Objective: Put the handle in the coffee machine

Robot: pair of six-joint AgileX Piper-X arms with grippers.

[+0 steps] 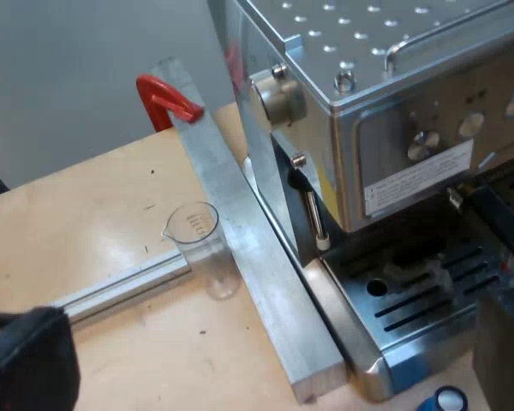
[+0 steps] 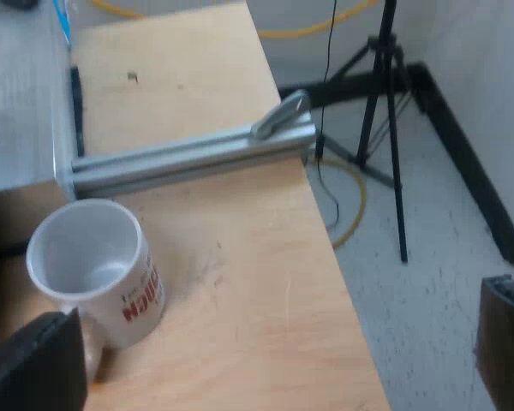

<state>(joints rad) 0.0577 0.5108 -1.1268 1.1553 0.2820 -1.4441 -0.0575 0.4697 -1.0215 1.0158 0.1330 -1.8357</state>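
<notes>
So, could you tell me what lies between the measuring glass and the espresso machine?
A long metal bar lies between the glass and the machine, running along the machine's side; the left wrist view shows it.

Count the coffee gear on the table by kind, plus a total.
Coffee machine: 1
Measuring glass: 1
Mug: 1
Blue tamper, by the machine's base: 1
Total: 4
</notes>
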